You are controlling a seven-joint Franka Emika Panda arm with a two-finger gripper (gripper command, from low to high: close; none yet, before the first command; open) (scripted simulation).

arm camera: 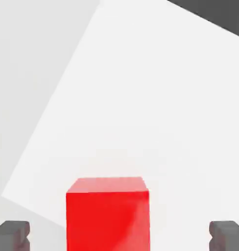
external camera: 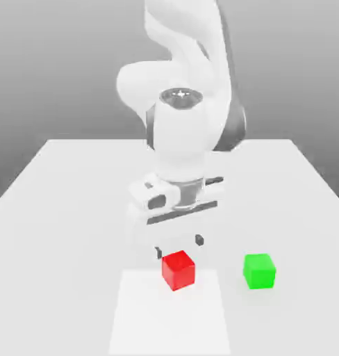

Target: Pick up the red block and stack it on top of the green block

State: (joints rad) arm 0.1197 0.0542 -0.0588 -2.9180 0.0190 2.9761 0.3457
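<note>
The red block [external camera: 178, 270] rests on the table near the front middle. The green block [external camera: 259, 271] sits on the table beside it, a short way toward the exterior view's right and apart from it. My gripper [external camera: 179, 246] hangs open just above the red block, with one dark fingertip on either side of the block's top and no contact visible. In the hand view the red block [arm camera: 107, 213] lies centred between my spread fingertips [arm camera: 12, 235], and the gripper [arm camera: 120, 235] holds nothing.
The white table [external camera: 61, 208] stretches to both sides, with a brighter rectangular patch [external camera: 169, 316] under and in front of the red block. The arm's bulky white body [external camera: 183, 139] rises behind the blocks. A dark area [arm camera: 214, 14] lies past the table edge.
</note>
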